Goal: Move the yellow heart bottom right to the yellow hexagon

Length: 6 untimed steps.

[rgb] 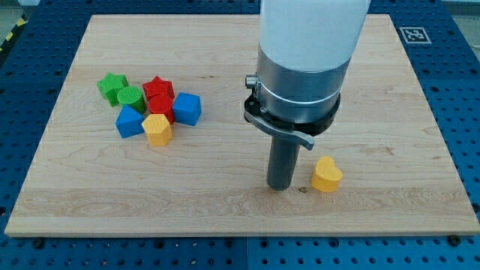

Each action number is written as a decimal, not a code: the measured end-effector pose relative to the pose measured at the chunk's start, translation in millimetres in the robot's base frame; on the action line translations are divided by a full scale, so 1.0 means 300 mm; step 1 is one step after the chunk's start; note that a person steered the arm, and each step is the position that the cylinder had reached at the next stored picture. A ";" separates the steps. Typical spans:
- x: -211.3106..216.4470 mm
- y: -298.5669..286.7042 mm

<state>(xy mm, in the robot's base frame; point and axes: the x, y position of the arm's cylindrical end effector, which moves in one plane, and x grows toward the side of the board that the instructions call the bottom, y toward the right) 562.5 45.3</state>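
- While my tip point(281, 186) rests on the wooden surface point(390, 90), it stands just beside the yellow heart point(326, 175), on that block's left in the view, with a thin strip of bare wood showing between the two.
- No pincer belongs to this arm: it ends in a straight dark rod point(282, 161), so nothing is clenched or grasped, and the rod touches no block.
- Above the rod sits a grey metal collar point(298, 94), and above that a white arm housing point(311, 30) that runs out of the view's top.
- That heart lies alone in the lower right part of the surface, its pointed end turned toward the view's bottom, well apart from every other block.
- Over on the view's left a tight cluster holds the remaining blocks.
- At the cluster's lower edge is the yellow hexagon point(157, 129), touching the blue block point(130, 121) on its left.
- Just above the hexagon sits a red block point(160, 105), and above that a red star point(158, 87).
- A second blue block point(187, 109) lies to the right of the red ones.
- A green star point(112, 87) marks the cluster's upper left corner, with a green round block point(130, 97) pressed against it.
- Around the surface runs a blue perforated base point(37, 34), and a small black-and-white marker point(415, 34) sits at the surface's upper right corner.
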 end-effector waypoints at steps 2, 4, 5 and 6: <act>-0.060 0.129; 0.025 0.184; -0.017 0.203; -0.079 0.191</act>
